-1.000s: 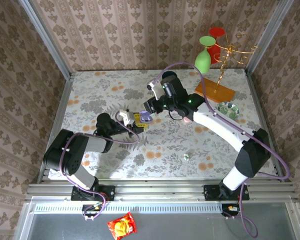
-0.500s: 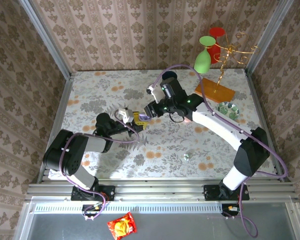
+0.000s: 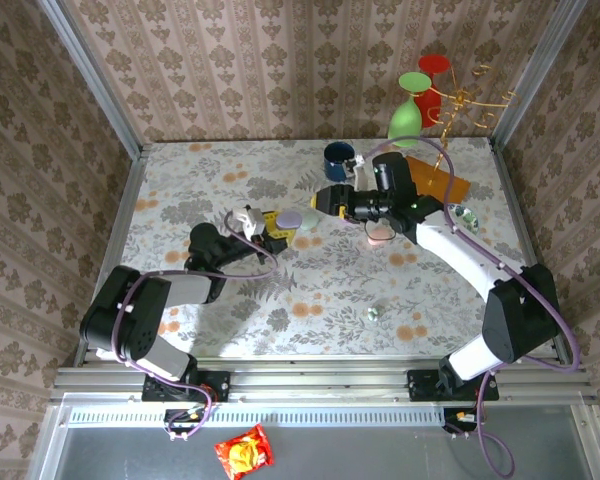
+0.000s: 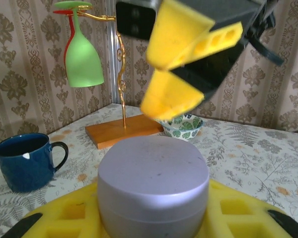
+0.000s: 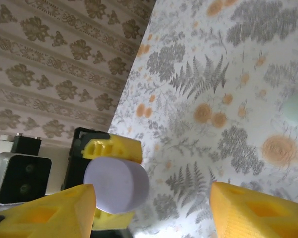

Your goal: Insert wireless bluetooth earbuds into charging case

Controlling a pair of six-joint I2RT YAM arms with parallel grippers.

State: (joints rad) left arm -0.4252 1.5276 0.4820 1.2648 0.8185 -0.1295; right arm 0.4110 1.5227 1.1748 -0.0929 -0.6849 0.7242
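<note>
Grips the charging case (image 4: 153,186) in the left gripper (image 3: 277,226), yellow pads clenched tight on both flanks, seemingly lifted clear of the counter (image 3: 200,180). Holds the right gripper (image 3: 319,200) just beyond the case, facing the left one, released: fingers (image 5: 44,210) spread wide, touching nothing, carrying nothing.

Reads as the finishing stage. Case steadied and offered up, lid apparently shut, no bud in either gripper, the buds most likely inserted already.

Calls next, by judgement, for the free gripper to take over the case while the clenched one holds firm, or else for the case to be set down. Cannot tell which from here. Either way needs a light, well-centred touch: smooth rounded sides, little to catch on, easy to twist out of the pads.

Charging case: a squat lavender puck, flat matte top, softly rounded edge, a faint seam running low round the side. No sockets or hinge to be seen.

Small object (image 3: 372,313): a tiny pale bead lying on the counter, well behind the right gripper, back toward the arm bases. Too small to make out shape or colour properly.

Also near the right gripper: a mint pebble (image 5: 297,109) on the counter, off to one side of the open fingers.
</note>
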